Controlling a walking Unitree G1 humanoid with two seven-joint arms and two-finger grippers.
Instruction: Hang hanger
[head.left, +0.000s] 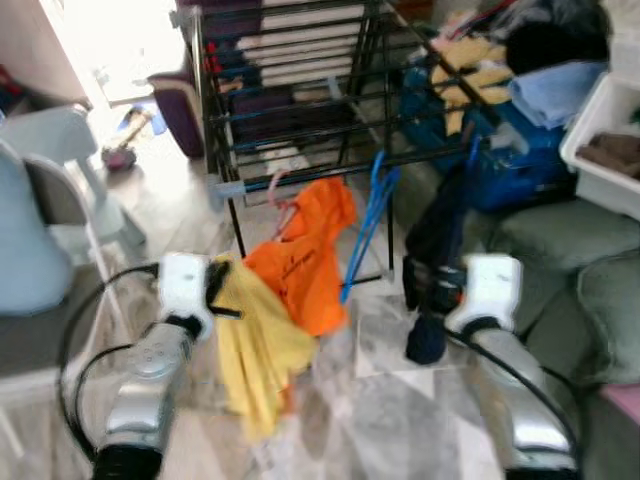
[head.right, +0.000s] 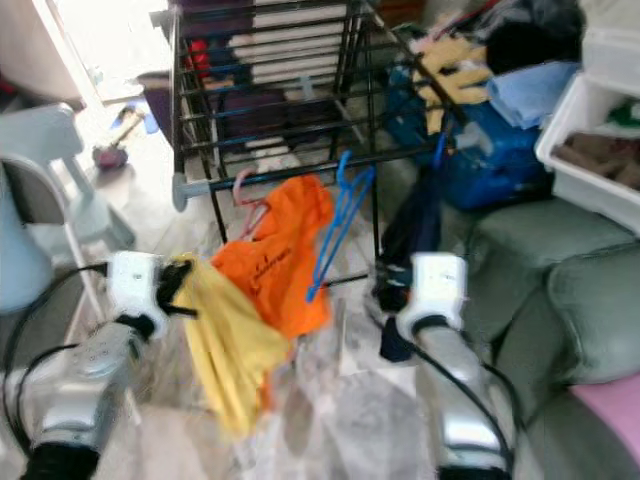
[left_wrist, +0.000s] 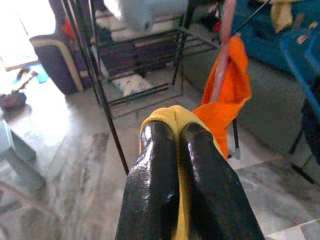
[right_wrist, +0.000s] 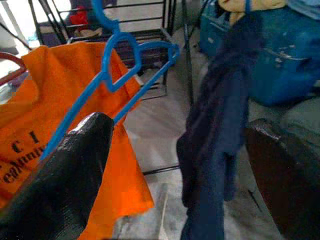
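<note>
Below the black drying rack (head.left: 290, 90), left hand (left_wrist: 179, 145) pinches yellow cloth (head.left: 255, 345); right hand (right_wrist: 175, 165) gapes near blue hanger (right_wrist: 117, 82); orange shirt (right_wrist: 55, 125) reads perhaps "C I"

The floor (head.left: 400, 420) was pale grey marbled tile, washed out by strong daylight pouring in from the far left. A light blue-grey chair (head.left: 45, 230) stood at the left edge. On the right sat a grey-green sofa (head.left: 570, 270), its cushions partly covered by a white plastic bin (head.left: 600, 150) and a heap of laundry (head.left: 540, 60) in blue, yellow and dark cloth, with a blue bag (head.left: 520, 165) just below the pile. A dark purple seat (head.left: 180, 105) stood near the bright patch at the back.
</note>
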